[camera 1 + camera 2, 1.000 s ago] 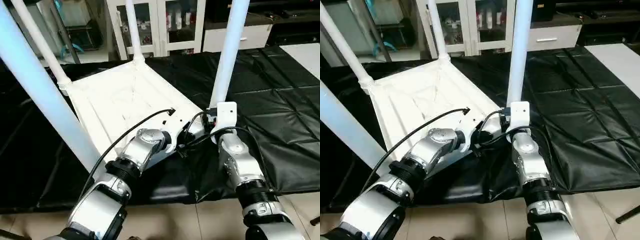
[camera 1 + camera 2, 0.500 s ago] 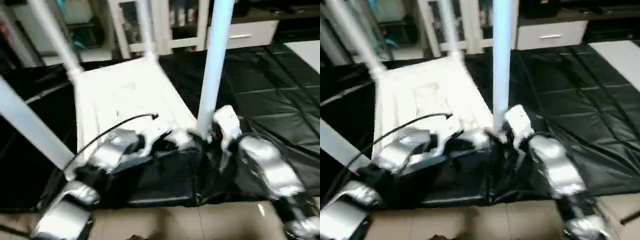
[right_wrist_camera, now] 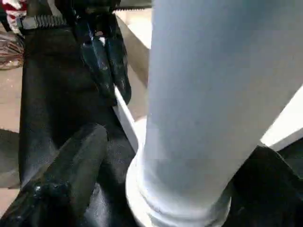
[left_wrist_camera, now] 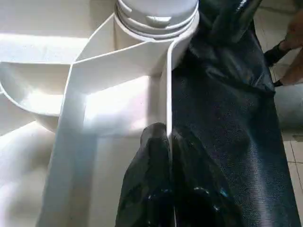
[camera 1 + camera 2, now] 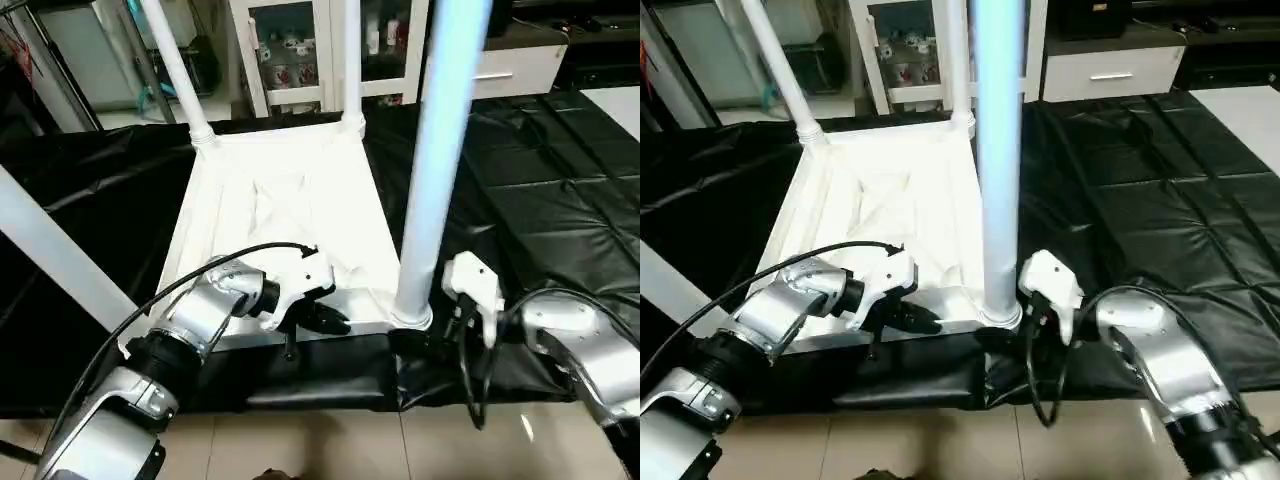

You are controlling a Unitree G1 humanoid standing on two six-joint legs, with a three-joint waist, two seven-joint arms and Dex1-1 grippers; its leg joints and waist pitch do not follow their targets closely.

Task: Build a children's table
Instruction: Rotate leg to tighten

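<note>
Left eye view puts two silver forearms nearest, reaching in from the bottom corners toward the near edge of one upturned white plastic rectangular table top (image 5: 285, 215), which lies ribbed side up on a black mat (image 5: 560, 190) spread over a table. The left gripper (image 5: 325, 320) angles in from the left, its two black fingers (image 4: 161, 189) pressed together on the thin near rim of the top, one finger on each side of the rim wall. The right gripper (image 5: 425, 345) comes in level from the right at the base of the near right white tube leg (image 5: 440, 150); its jaws stand wide apart, one finger (image 3: 61, 179) on either side of the leg, and whether they touch it cannot be told.

Four long white tube legs stand upright in the round corner sockets: the near right one, a near left leg (image 5: 60, 260) leaning across the left edge, and two far legs (image 5: 175, 65) and (image 5: 350, 60) at the far corners. Beyond the mat stands one white cabinet with glass doors (image 5: 300, 50).
</note>
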